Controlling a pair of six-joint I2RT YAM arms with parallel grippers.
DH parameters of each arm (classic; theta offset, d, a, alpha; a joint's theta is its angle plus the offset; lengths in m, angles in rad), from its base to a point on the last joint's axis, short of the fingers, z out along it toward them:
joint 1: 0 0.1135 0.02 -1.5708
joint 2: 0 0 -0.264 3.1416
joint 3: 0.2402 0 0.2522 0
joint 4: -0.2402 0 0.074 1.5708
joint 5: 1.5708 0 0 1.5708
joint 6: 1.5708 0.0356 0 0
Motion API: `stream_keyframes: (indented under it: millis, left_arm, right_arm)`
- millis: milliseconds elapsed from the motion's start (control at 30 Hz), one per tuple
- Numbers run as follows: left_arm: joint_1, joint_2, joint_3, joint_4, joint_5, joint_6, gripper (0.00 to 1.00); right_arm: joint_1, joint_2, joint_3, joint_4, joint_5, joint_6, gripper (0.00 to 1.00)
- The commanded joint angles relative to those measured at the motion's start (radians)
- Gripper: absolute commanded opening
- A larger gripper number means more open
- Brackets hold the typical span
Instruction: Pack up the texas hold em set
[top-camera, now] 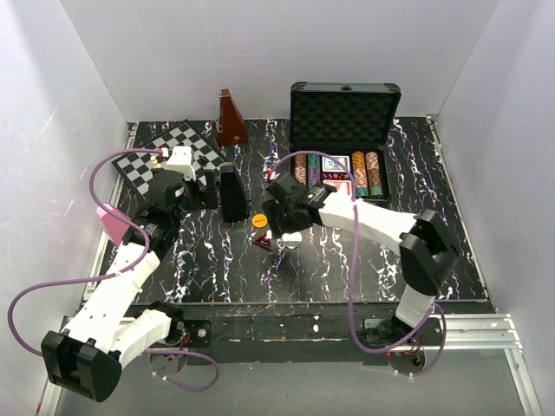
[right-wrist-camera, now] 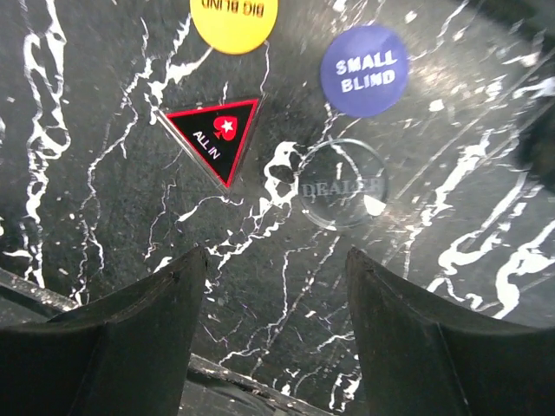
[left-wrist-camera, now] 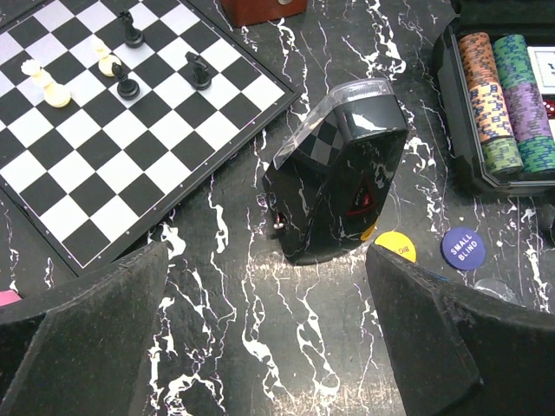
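The black hard case (top-camera: 345, 111) stands open at the back right, holding striped chip rows (top-camera: 366, 173) and card decks (top-camera: 335, 165); the chips also show in the left wrist view (left-wrist-camera: 507, 100). A yellow BIG BLIND button (right-wrist-camera: 234, 22), a blue SMALL BLIND button (right-wrist-camera: 364, 69), a clear DEALER button (right-wrist-camera: 341, 184) and a red-and-black ALL IN triangle (right-wrist-camera: 215, 134) lie on the table. My right gripper (right-wrist-camera: 276, 286) is open and empty just near of them. My left gripper (left-wrist-camera: 269, 347) is open and empty, facing an upright glossy black box (left-wrist-camera: 338, 173).
The chessboard (left-wrist-camera: 113, 113) with a few pieces lies at the back left. The brown pyramid-shaped object (top-camera: 231, 120) stands behind it at the wall. A pink item (top-camera: 111, 221) sits at the table's left edge. White walls enclose three sides.
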State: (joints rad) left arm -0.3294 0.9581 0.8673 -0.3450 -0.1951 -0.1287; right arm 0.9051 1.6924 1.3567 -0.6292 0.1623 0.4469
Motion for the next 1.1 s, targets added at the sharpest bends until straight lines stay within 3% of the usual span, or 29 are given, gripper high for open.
stream_keyframes:
  millis: [0, 233, 1067]
  left_arm:
    - [0.000, -0.018, -0.002, 0.012, -0.006, 0.012, 0.98]
    - [-0.002, -0.005, -0.002, 0.011, -0.003, 0.008, 0.98]
    - [0.000, -0.009, -0.004, 0.011, 0.005, 0.003, 0.98]
  right_arm:
    - [0.032, 0.096, 0.016, 0.031, 0.031, 0.085, 0.73]
    - [0.025, 0.164, 0.022, 0.034, 0.068, 0.095, 0.82]
    - [-0.032, 0.217, -0.025, 0.069, 0.069, 0.125, 0.81]
